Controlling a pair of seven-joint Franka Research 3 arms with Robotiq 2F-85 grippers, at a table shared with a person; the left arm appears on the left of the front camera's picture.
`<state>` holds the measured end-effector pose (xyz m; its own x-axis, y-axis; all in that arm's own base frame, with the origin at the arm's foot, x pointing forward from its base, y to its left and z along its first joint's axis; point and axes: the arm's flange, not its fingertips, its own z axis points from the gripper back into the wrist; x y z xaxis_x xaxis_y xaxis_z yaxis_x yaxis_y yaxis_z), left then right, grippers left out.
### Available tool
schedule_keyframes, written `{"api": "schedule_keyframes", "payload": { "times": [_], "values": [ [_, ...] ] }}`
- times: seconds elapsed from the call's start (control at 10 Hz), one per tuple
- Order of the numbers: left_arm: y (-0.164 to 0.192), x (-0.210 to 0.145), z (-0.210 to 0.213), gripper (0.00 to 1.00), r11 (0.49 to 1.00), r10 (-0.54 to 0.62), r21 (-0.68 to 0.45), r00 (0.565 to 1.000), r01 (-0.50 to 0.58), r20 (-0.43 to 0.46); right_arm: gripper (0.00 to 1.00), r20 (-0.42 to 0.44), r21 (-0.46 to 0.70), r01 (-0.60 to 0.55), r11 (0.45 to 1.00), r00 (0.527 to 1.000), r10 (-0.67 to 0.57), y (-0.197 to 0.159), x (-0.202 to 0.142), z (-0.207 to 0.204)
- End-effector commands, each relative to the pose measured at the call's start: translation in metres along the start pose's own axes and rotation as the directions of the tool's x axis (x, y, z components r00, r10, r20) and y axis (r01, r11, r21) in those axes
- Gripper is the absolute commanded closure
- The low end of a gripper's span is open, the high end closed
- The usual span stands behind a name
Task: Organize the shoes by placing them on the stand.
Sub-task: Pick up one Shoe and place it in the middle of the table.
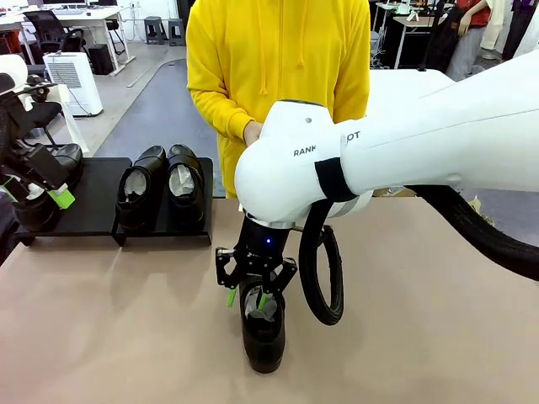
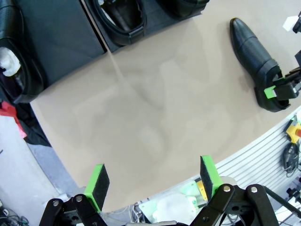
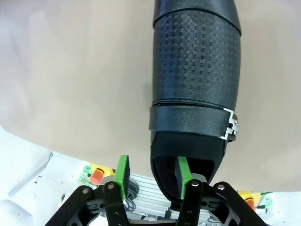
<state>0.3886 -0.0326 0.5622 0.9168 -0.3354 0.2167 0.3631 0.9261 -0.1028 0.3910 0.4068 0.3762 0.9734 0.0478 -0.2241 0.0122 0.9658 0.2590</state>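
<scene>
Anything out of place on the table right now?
One shoe sits alone on the tabletop, off the stand, toe toward the robot. The right pincer straddles its heel collar, one finger inside. The others sit on the stand.

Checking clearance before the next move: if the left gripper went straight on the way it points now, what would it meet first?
Likely the bare tabletop: the open left gripper looks onto it, with the stand and the lone shoe off to the sides. Depth is unclear.

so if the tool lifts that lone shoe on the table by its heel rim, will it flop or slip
Probably not flop: the lone shoe looks like stiff leather, and its collar holds shape around the right tool. It may tilt toe-down, since the long toe extends far beyond that heel rim. Slipping seems possible, as the glossy upper looks smooth, though the green pads should help.
</scene>
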Motion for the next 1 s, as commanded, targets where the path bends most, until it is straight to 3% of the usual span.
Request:
{"api": "schedule_keyframes", "payload": {
  "times": [0.0, 0.2, 0.3, 0.9],
  "values": [
    [0.001, -0.001, 0.000, 0.00, 1.000, -0.007, 0.004, 1.000, 0.007, 0.007, 0.00, 0.012, 0.083, -0.032, 0.996, 0.999, 0.032, -0.010, -0.011, 0.018],
    [0.001, -0.001, 0.000, 0.00, 1.000, -0.007, 0.004, 1.000, 0.007, 0.007, 0.00, 0.034, 0.086, -0.049, 0.995, 0.998, 0.046, -0.028, -0.027, 0.034],
    [0.001, -0.001, 0.000, 0.00, 1.000, -0.007, 0.004, 1.000, 0.007, 0.007, 0.00, 0.012, 0.051, -0.014, 0.999, 1.000, 0.013, 0.000, -0.006, 0.018],
    [0.001, -0.001, 0.000, 0.00, 1.000, -0.007, 0.004, 1.000, 0.007, 0.007, 0.00, 0.012, 0.051, -0.014, 0.999, 1.000, 0.013, 0.000, -0.006, 0.018]
  ]
}}
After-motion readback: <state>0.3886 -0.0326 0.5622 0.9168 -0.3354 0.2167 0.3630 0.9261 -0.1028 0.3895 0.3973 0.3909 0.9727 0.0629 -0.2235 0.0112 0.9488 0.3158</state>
